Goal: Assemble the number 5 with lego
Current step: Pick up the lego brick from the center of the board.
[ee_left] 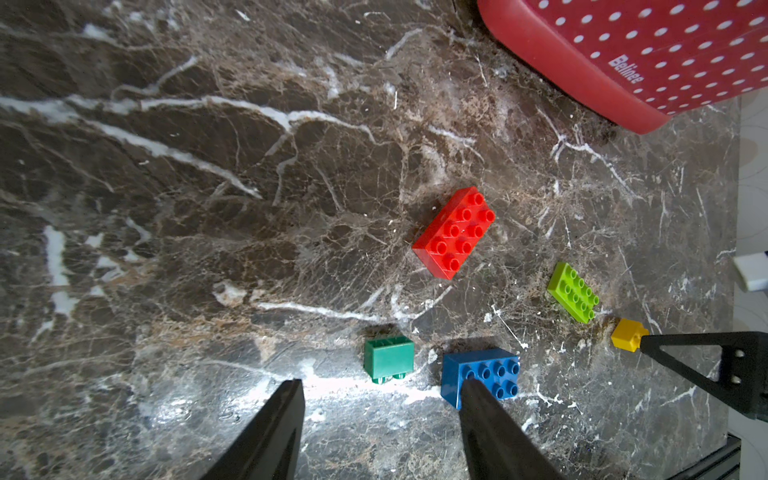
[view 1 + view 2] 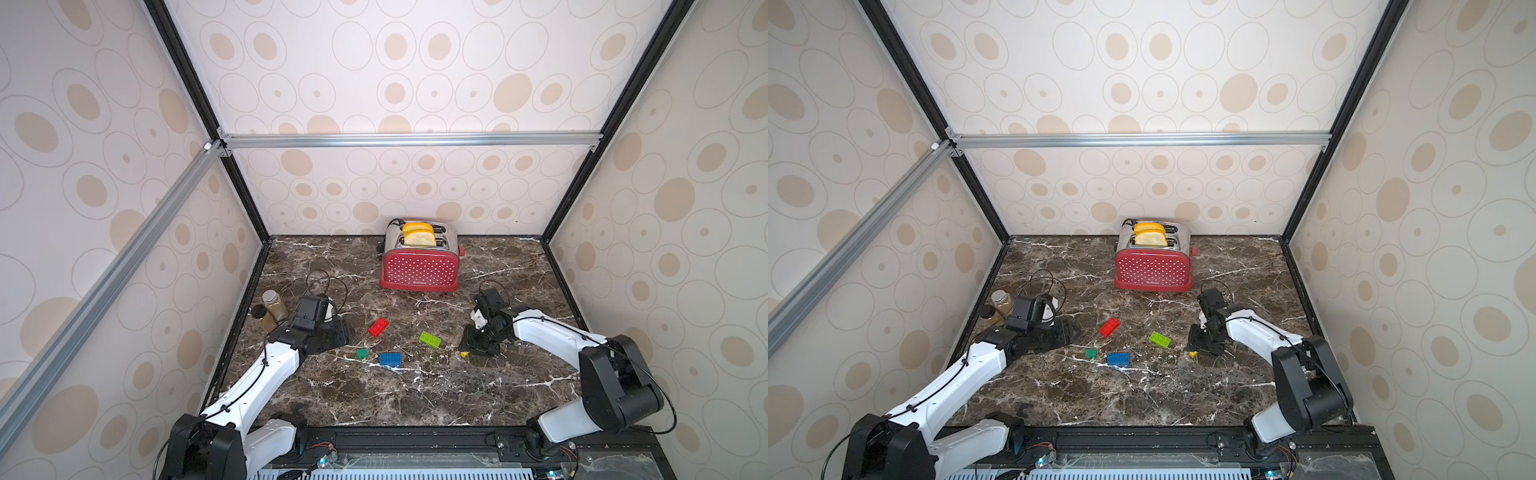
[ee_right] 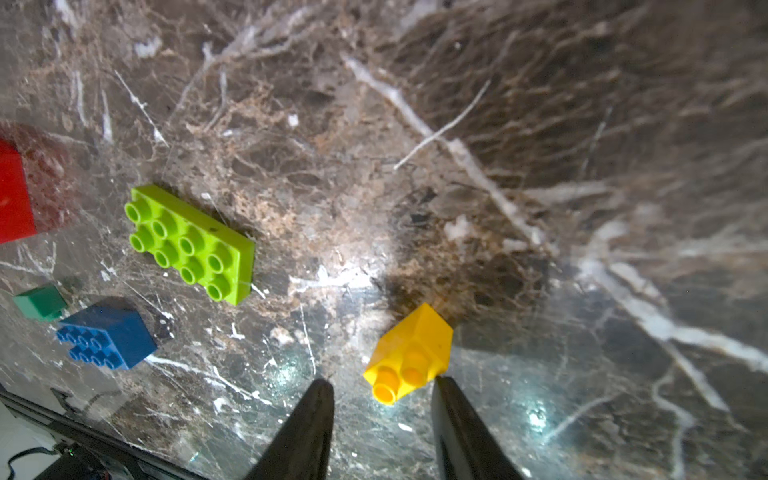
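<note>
Two white robot arms reach over a dark marble table (image 2: pixel 415 395), seen from above. Step in hand, by my reading: the very start, i.e. the first pick-up. No number 5 exists yet. All five lego pieces lie loose & apart mid-table, nothing stacked.

The right gripper (image 3: pixel 384 384) is down at table level at the yellow brick (image 3: pixel 409 353), a tiny square one. Its jaws are spread w/ a clear gap. In the right wrist view the brick lies tipped on its side, studs pointing back toward the gripper, its stud end poking in btwn the two fingertips. One fingertip (image 3: pixel 442 384) sits right at the brick's corner, touching or nearly so; the other is a little apart. So it is not pinched yet.

The left gripper (image 1: pixel 382 384) sits low on the left, jaws spread wide, holding nothing. In the left wrist view the dark-green brick (image 1: pixel 388 357), also on its side, sits just ahead of the gap. The blue brick (image 1: pixel 482 374) is partly hidden behind one finger.

The red brick (image 2: pixel 378 326) & lime-green brick (image 2: pixel 430 339) lie studs up, nearer the red polka-dot toaster (image 2: pixel 419 266) at the back, apart from both grippers.

Next move prob. calls for closing squarely on the yellow brick's flat sides: it is small & skewed vs the jaws, so it could spin or pop out. It then needs turning studs up before being pressed onto a longer brick
</note>
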Robot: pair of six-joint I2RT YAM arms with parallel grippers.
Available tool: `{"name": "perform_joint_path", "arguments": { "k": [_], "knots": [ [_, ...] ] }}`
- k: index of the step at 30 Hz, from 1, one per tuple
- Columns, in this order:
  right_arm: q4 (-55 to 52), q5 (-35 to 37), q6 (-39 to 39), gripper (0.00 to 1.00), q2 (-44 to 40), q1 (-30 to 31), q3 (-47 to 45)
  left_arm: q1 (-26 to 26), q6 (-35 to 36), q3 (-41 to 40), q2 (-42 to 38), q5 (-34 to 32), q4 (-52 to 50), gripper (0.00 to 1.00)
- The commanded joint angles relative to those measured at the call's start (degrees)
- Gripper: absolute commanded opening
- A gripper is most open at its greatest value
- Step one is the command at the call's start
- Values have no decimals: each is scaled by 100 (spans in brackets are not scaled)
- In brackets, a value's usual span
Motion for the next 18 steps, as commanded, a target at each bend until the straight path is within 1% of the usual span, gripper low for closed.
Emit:
{"name": "perform_joint_path", "arguments": {
  "k": [1, 8, 9, 12, 18],
  "knots": [
    [-46, 26, -47, 40, 165, 75, 168, -26, 45, 43, -111, 24, -99, 63],
    [-393, 430, -220, 35, 340, 220, 339, -80, -4, 57, -34, 135, -21, 60],
    [-433, 494, -246, 32, 359, 239, 338, -113, 1, 73, -9, 136, -15, 60],
    [-503, 711, -302, 30, 426, 308, 346, -219, 5, 128, 58, 123, 7, 60],
    [-485, 851, -326, 22, 519, 363, 382, -361, 29, 187, 111, 60, -6, 60]
  ]
}}
